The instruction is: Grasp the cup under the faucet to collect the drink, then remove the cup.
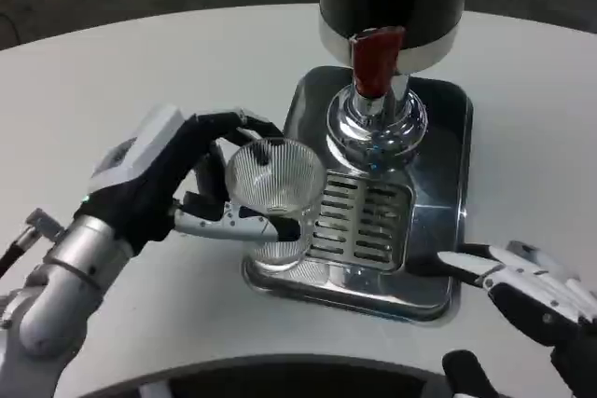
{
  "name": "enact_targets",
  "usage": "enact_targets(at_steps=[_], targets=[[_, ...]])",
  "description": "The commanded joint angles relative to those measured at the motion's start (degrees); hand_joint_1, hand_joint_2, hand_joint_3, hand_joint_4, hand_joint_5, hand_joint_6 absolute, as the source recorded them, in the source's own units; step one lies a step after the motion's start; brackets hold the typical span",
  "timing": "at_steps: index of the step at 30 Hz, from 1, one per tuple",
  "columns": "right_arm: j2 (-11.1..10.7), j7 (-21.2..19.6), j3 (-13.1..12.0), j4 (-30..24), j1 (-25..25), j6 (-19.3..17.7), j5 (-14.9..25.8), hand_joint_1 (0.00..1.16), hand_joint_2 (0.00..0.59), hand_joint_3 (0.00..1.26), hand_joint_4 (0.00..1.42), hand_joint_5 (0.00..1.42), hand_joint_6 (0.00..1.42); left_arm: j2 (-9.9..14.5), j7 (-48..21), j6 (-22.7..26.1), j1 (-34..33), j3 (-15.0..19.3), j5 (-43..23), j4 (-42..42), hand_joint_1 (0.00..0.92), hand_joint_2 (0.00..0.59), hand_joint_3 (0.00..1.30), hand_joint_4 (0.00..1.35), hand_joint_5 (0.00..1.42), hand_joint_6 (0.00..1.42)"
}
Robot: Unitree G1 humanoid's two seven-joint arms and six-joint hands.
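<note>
My left hand (163,184) has its fingers wrapped around the ribbed clear cup (272,195) — thumb low across the front, the others curled behind the rim. I see the cup upright at the left front edge of the steel drip tray (438,258), beside the slotted grate (359,221) and left of the chrome faucet (375,123) with its red lever (375,58). My right hand (532,291) hovers apart above the white table (93,72) — fingers spread, holding nothing, just off the tray's right front corner.
</note>
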Motion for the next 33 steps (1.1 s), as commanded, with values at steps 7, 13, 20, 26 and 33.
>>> enact_targets(at_steps=[7,13,20,26,33], targets=[[-1.6,-1.6,-1.4,-0.7,1.8,-1.7,2.0,0.49,0.557,0.28,0.23,0.14,0.04,-1.3,5.2,0.6,-2.7,-3.4,3.4,1.7,0.802,0.058,0.74,0.77,0.97,0.97],[-2.2,-2.3,-1.9,-0.7,2.3,-1.7,2.6,0.49,0.557,0.28,0.23,0.14,0.05,-2.2,7.1,2.1,-2.9,-4.9,4.3,2.3,0.797,0.068,0.74,0.77,0.97,0.96],[-2.5,-2.6,-2.4,-0.7,2.3,-1.5,2.9,0.49,0.557,0.28,0.23,0.14,0.05,-4.4,9.4,4.3,-4.4,-7.1,5.2,4.3,0.796,0.069,0.74,0.77,0.97,0.96],[-2.8,-2.8,-3.0,-0.7,2.0,-0.9,3.4,0.49,0.557,0.28,0.23,0.15,0.05,-6.6,10.7,5.7,-6.7,-8.6,5.6,6.7,0.792,0.068,0.73,0.77,0.97,0.96],[-3.5,-3.1,-3.4,-0.7,1.4,0.1,3.8,0.49,0.557,0.28,0.23,0.15,0.05,-8.2,10.7,6.3,-7.8,-9.8,5.3,7.2,0.78,0.078,0.73,0.77,0.97,0.95]])
